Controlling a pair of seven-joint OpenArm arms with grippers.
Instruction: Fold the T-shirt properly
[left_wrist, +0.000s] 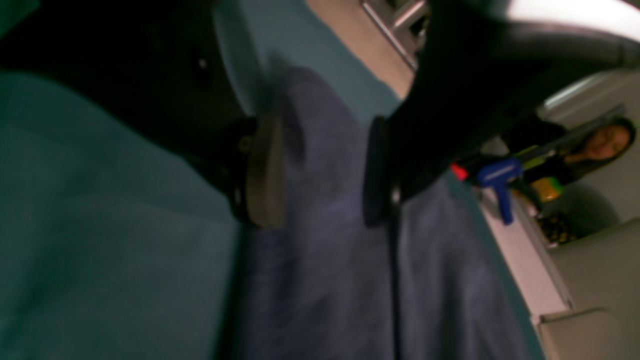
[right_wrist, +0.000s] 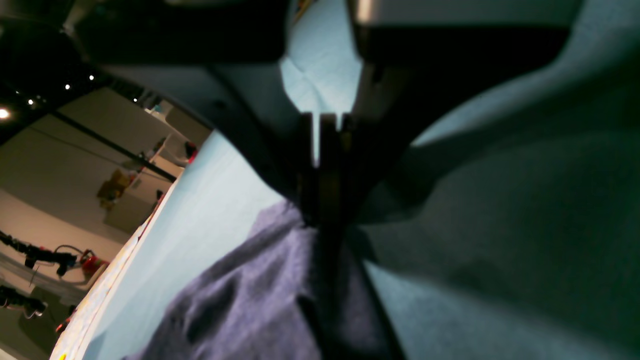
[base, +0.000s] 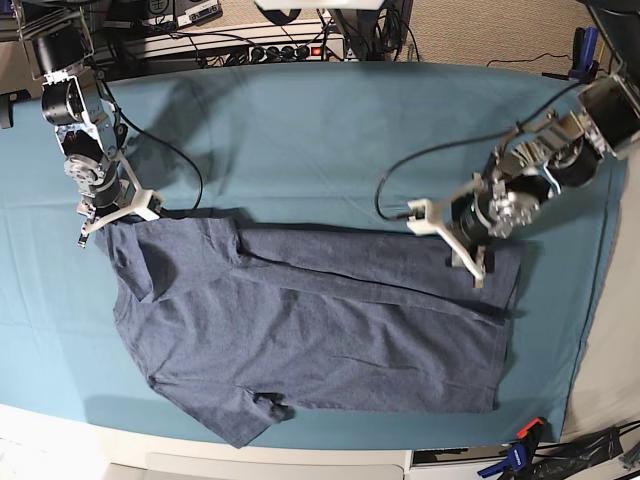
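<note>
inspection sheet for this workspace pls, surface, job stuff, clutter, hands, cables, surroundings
surface: teal table cloth covers the table, lightly creased.
job's things: dark blue-grey T-shirt lies spread flat, a long fold line along its far edge, one sleeve at the near edge.
clutter: nothing seen on the cloth besides the shirt.
hands: right hand shut on the T-shirt at its far corner; left hand open, fingers straddling the shirt's far edge.
cables: a black cable trails from the right arm over the cloth; another loops by the left arm.
surroundings: power strip behind the table; clamps at the near edge.
</note>
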